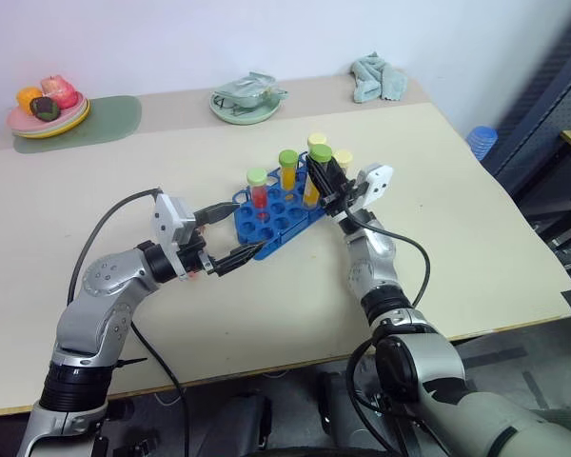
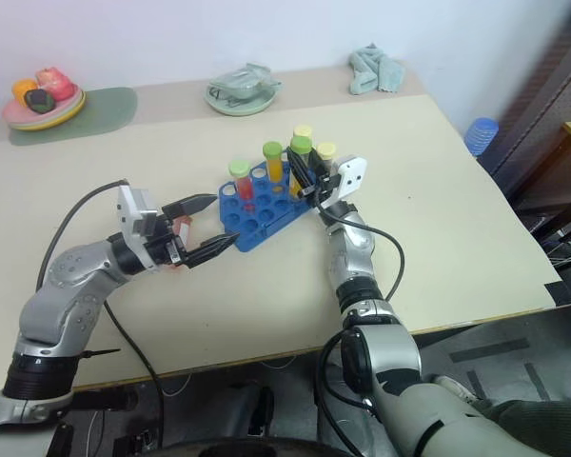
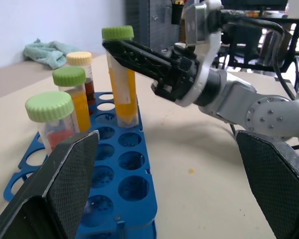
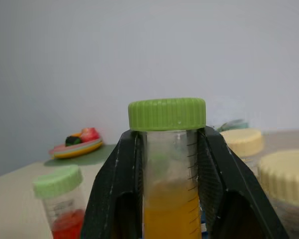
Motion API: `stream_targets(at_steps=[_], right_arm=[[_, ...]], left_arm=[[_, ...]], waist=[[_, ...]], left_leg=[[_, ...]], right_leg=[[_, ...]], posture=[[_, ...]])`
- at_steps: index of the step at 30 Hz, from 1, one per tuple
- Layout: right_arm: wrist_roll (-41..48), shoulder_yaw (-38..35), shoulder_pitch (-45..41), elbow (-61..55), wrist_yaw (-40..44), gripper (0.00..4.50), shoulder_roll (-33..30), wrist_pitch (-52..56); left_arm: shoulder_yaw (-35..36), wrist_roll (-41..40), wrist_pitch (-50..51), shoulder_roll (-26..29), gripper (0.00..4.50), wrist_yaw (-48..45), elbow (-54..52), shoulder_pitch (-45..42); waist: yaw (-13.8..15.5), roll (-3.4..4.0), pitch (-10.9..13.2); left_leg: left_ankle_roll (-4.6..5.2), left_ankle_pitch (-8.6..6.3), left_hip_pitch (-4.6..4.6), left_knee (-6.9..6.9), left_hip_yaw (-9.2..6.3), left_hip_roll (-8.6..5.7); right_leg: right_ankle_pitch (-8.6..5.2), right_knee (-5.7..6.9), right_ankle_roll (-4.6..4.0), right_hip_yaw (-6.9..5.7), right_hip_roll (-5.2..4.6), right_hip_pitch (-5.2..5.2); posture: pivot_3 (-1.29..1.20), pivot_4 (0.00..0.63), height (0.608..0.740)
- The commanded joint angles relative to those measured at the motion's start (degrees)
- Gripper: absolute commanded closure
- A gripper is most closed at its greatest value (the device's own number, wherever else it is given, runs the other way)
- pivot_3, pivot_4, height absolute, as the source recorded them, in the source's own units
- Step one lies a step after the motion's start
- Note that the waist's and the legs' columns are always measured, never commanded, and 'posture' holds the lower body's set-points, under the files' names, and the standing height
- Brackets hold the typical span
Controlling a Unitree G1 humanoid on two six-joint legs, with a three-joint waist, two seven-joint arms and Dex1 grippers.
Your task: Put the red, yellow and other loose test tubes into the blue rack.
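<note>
The blue rack [image 1: 276,227] lies in the middle of the table. My right gripper [image 1: 324,173] is shut on a yellow-filled tube with a green cap [image 4: 167,189], held upright just under the cap. The tube's lower end [image 3: 124,117] sits at a hole at the rack's right end. Standing in the rack are a red tube with a pale green cap [image 1: 258,190], another yellow tube with a green cap [image 1: 287,171] and two cream-capped tubes [image 1: 343,157]. My left gripper [image 1: 247,227] is open at the rack's near left end with nothing between its fingers [image 3: 65,184].
A plate of toy food [image 1: 48,114] sits on a green mat [image 1: 105,119] at the back left. A pale green dish [image 1: 247,103] and a teal cloth [image 1: 379,78] lie along the back. The table's right edge [image 1: 514,219] is close, with a blue object [image 1: 482,141] beyond it.
</note>
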Motion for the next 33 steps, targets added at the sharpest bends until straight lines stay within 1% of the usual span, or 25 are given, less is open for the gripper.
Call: stream_targets(at_steps=[1,7,9,11,13,14,15,17,20,22,26,28,29,32,33], right_arm=[[-1.26,1.57,0.85,0.77,0.63,3.67,1.61,-0.25],[-2.12,0.74,-0.11,2.7,-0.46,3.67,0.19,-1.26],[-2.73,0.61,-0.29,3.19,-0.97,3.67,-0.43,-3.42],[-3.59,0.95,-0.08,2.82,-1.37,2.64,-0.74,-5.51],[-6.68,2.06,0.25,1.91,-4.51,1.78,-1.25,-8.77],[-8.14,2.71,0.44,1.1,-5.94,1.22,-1.55,-9.72],[-8.93,3.34,0.68,-0.38,-6.35,0.8,-1.94,-9.67],[-10.2,4.73,1.51,-4.0,-6.7,0.8,-2.9,-8.98],[-11.14,7.4,3.73,-14.51,-6.06,0.8,-5.86,-2.44],[-10.43,9.63,6.27,-23.97,-3.98,0.8,-8.62,4.72],[-6.82,12.62,12.0,-43.64,-0.12,0.8,-16.3,22.78],[-5.45,12.45,13.87,-52.05,1.54,0.8,-21.85,31.27],[-4.65,12.23,14.41,-54.72,1.84,0.8,-23.5,33.99],[2.1,10.23,15.63,-63.56,9.13,0.8,-34.24,46.08],[4.1,9.69,15.85,-65.64,11.71,0.8,-37.86,49.13]], left_arm=[[1.41,-1.03,-0.04,0.42,0.0,0.21,-2.56,-0.07],[1.46,-0.96,-0.02,0.56,0.0,0.25,-2.45,-0.4],[1.55,-0.85,-0.17,0.45,0.0,0.46,-2.43,-0.35],[1.86,-1.0,-0.29,-0.01,0.0,1.09,-2.58,-0.07],[3.09,-2.43,0.72,-1.06,0.0,3.09,-2.85,0.12],[3.81,-3.09,1.52,-1.51,0.0,4.41,-3.13,0.29],[4.74,-3.54,2.35,-2.13,0.0,6.4,-3.44,0.32],[6.68,-4.65,4.05,-3.56,0.0,10.67,-4.49,0.4],[8.32,0.69,7.6,-4.72,0.0,22.43,-7.82,0.55],[8.69,3.88,11.17,-3.99,0.0,28.21,-10.6,1.26],[11.29,0.53,19.65,-4.24,0.0,33.91,-13.09,-0.55],[12.25,0.59,30.79,-3.01,0.0,39.98,-13.21,-3.87],[12.51,0.75,35.02,-2.57,0.0,42.06,-13.37,-5.02],[13.17,-1.54,52.72,-0.84,0.0,44.81,-10.1,-14.26],[13.93,-1.79,58.0,-1.33,0.0,45.78,-8.55,-17.57]], waist=[[-0.01,0.01,0.01],[-0.01,0.03,0.02],[0.03,0.03,0.02],[0.07,0.03,0.02],[0.09,0.03,0.02],[0.09,0.03,0.02],[0.1,0.03,0.02],[0.07,0.03,0.02],[0.17,0.03,0.02],[0.27,0.02,0.02],[0.75,0.02,0.02],[1.46,-0.01,0.03],[1.78,-0.02,0.04],[2.17,-0.1,0.1],[2.28,-0.2,0.12]], left_leg=[[0.0,0.0,-0.01,-0.02,0.0,0.0],[-0.01,0.0,-0.01,-0.03,0.01,0.01],[-0.01,0.0,-0.01,-0.03,0.0,0.0],[-0.01,0.0,-0.01,-0.03,0.01,0.0],[-0.01,0.0,-0.02,-0.03,0.01,0.0],[-0.01,0.0,-0.03,-0.03,0.0,0.0],[-0.01,0.0,-0.03,-0.03,0.01,0.0],[-0.01,0.01,-0.03,-0.03,0.0,0.0],[-0.02,0.01,-0.04,-0.02,0.0,0.0],[-0.02,0.01,-0.05,-0.01,0.0,0.0],[-0.01,0.0,-0.08,-0.02,-0.02,0.0],[-0.01,0.0,-0.07,0.01,-0.02,0.0],[-0.01,0.0,-0.09,0.03,-0.02,-0.01],[0.0,-0.01,-0.09,0.06,-0.01,-0.01],[0.0,-0.01,-0.12,0.1,-0.05,-0.01]], right_leg=[[0.0,0.0,0.0,0.0,0.0,-0.03],[0.0,0.0,0.0,0.02,0.02,-0.05],[0.0,0.0,0.0,0.02,0.02,-0.04],[0.0,0.0,0.0,0.02,0.02,-0.04],[0.0,-0.01,0.0,0.02,0.01,-0.04],[0.0,-0.01,0.0,0.02,0.01,-0.05],[0.0,-0.01,0.0,0.02,0.01,-0.05],[0.0,0.0,0.0,0.02,0.01,-0.06],[0.0,0.0,0.0,0.02,0.01,-0.06],[0.0,0.0,0.0,0.03,0.0,-0.06],[-0.01,-0.03,0.01,0.03,0.01,-0.05],[-0.01,-0.04,0.01,0.02,0.0,-0.03],[-0.01,-0.04,0.01,0.02,0.0,-0.02],[-0.01,-0.04,0.02,0.01,0.01,0.0],[-0.02,-0.06,0.03,-0.03,0.0,0.04]], posture=[[0.0,0.15,0.74],[0.0,0.15,0.74],[0.0,0.15,0.74],[0.0,0.15,0.74],[0.0,0.15,0.74],[0.0,0.15,0.74],[0.0,0.15,0.74],[0.0,0.15,0.74],[0.0,0.15,0.74],[0.0,0.15,0.74],[0.0,0.15,0.74],[0.0,0.15,0.74],[0.0,0.15,0.74],[0.0,0.15,0.74],[0.0,0.15,0.74]])
